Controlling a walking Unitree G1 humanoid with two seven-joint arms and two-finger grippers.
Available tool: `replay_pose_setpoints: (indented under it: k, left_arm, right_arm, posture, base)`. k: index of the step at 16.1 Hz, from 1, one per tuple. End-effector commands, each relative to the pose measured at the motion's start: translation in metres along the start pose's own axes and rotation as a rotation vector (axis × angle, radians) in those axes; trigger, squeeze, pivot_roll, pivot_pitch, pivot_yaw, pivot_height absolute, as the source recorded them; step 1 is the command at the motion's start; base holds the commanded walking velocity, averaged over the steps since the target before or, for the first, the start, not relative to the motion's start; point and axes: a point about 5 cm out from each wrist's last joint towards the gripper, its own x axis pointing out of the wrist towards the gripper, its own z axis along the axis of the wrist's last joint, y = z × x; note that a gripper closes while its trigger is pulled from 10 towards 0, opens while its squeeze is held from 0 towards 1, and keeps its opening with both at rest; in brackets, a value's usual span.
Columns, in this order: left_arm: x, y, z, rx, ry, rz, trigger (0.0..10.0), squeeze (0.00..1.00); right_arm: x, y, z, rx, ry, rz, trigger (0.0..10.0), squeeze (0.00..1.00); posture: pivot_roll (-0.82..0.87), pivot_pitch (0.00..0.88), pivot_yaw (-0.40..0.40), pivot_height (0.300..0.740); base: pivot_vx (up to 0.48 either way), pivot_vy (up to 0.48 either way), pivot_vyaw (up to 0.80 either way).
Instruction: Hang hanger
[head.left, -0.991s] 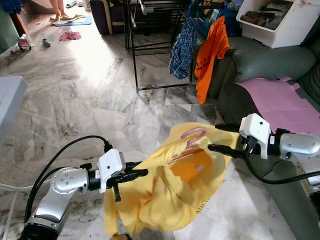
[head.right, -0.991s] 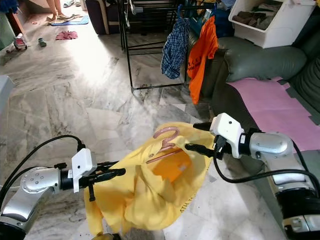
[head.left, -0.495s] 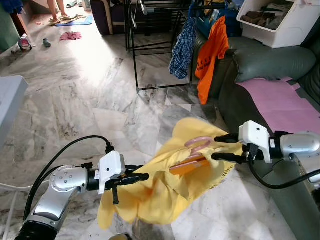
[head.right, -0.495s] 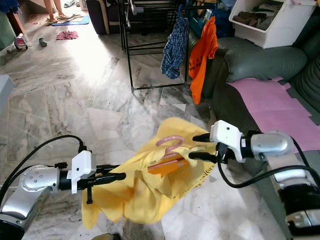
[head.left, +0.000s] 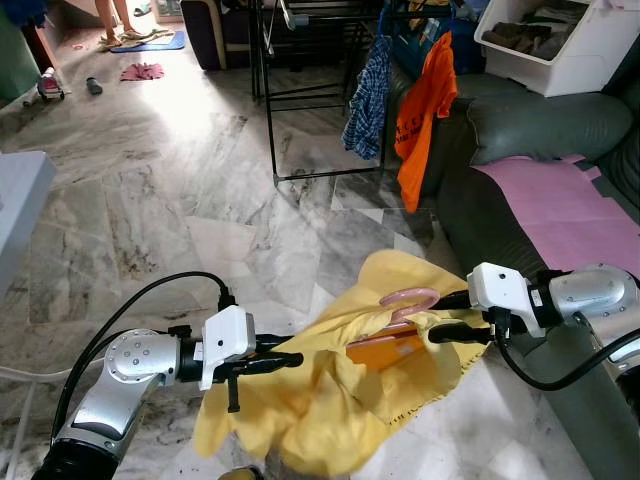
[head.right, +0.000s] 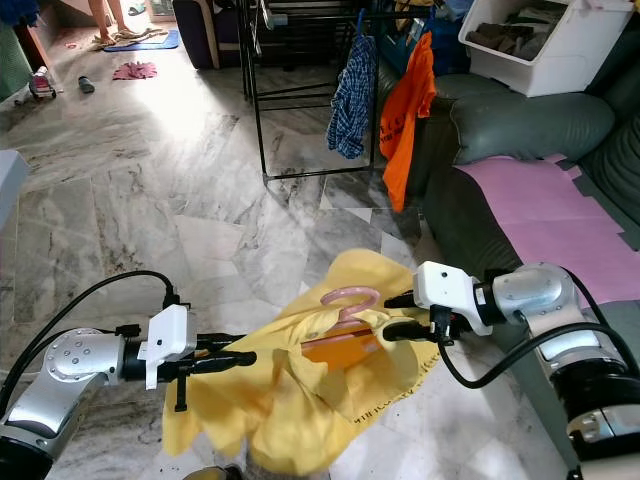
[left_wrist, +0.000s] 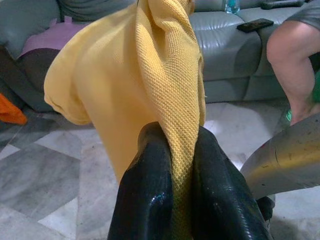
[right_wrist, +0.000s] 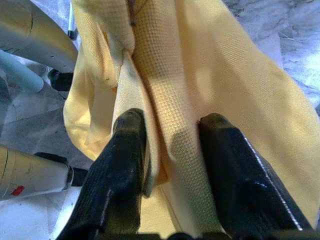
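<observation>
Between my two arms, over the marble floor (head.left: 150, 210), a yellow shirt (head.left: 330, 390) hangs spread with a pink hanger (head.left: 405, 303) poking out of its neck. I have the left gripper (head.left: 285, 358) pinched tight on a fold of the cloth; the left wrist view shows both fingers (left_wrist: 150, 190) pressed together with fabric squeezed between them. The right gripper (head.left: 452, 318) holds the other side near the hanger's shoulder, its fingers (right_wrist: 125, 165) a little apart with bunched cloth, and what looks like a hanger edge, wedged between. I judge this two-point hold keeps the shirt from sliding off and the hook up and free. The rack (head.left: 310, 90) stands well ahead beside the grey sofa (head.left: 540, 125), already carrying a blue shirt (head.left: 366, 85) and an orange shirt (head.left: 425, 110), so I still need to walk over.
</observation>
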Motion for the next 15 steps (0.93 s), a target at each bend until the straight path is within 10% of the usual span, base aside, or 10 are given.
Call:
replay_pose_setpoints:
  k: [1,15]
  left_arm:
    - [0.0022,0.0033,0.0075,0.042,-0.029,-0.008,0.0,0.00]
    - [0.0053,0.0055,0.0037,0.046,-0.024,0.004,0.0,0.00]
  right_arm:
    - [-0.0022,-0.0025,0.0033,-0.016,0.003,0.029,0.0,0.00]
    - [-0.0004,-0.0036,-0.0014,-0.014,-0.014,0.006,0.0,0.00]
  posture:
    - [0.01,0.083,-0.044,0.740]
    - [0.00,0.075,-0.045,0.740]
  base:
    - [0.000,0.000,0.00]
    - [0.000,0.000,0.00]
